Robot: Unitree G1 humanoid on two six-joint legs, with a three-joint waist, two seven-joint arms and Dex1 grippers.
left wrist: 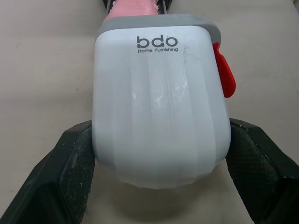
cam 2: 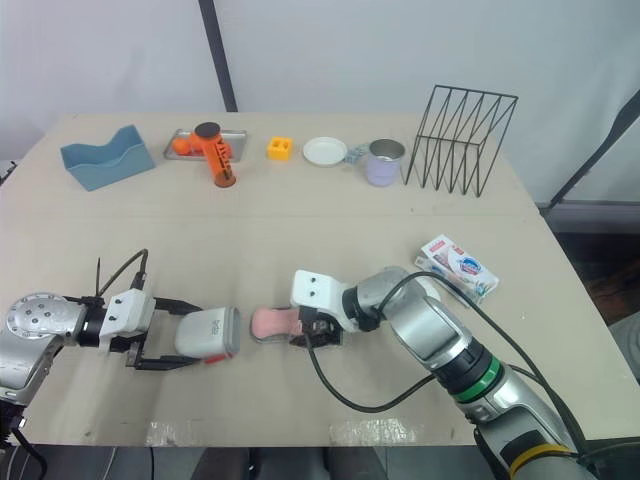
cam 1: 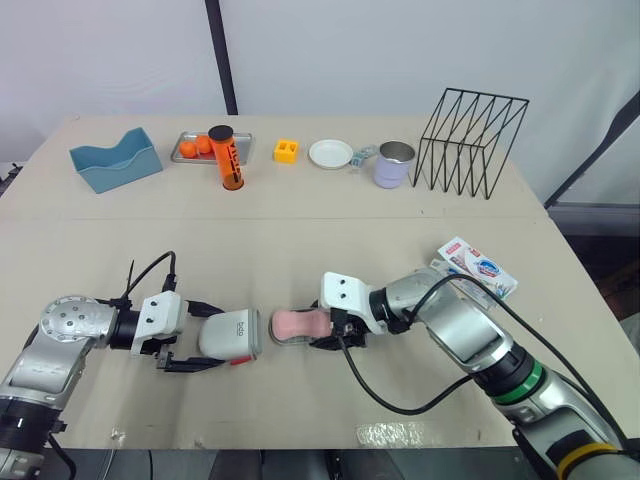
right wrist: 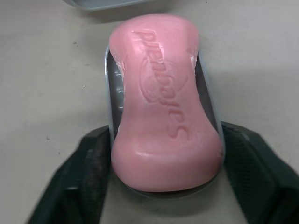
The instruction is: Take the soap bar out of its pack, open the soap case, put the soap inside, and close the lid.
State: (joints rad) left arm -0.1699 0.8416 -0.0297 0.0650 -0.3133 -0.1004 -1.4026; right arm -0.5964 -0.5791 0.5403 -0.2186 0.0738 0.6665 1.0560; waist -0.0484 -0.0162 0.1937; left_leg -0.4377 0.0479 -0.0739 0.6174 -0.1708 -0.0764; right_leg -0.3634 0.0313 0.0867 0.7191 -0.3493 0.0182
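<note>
- Head views: the soap (cam 1: 292, 324) is seen at lower centre, at the right gripper (cam 1: 325, 330). Just left of it, the lid (cam 1: 235, 334) is clamped in the left gripper (cam 1: 210, 338). The pack (cam 1: 478, 268) lies at right.
- Left wrist view: the lid is judged hard, light and smooth-sided, so likely slippery.
- Right wrist view: the soap rests in the base (right wrist: 108, 84), whose rim is pinched. The soap is judged firm but slick; the rim is the safer hold.

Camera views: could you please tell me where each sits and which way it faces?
Head eyes: forward-down over the table; both arms show.
Left wrist: along the left pincer, shut on the white soap case.
Right wrist: along the right pincer, shut on the tray bearing the pink soap bar.
Shared by both wrists: soap bar.
</note>
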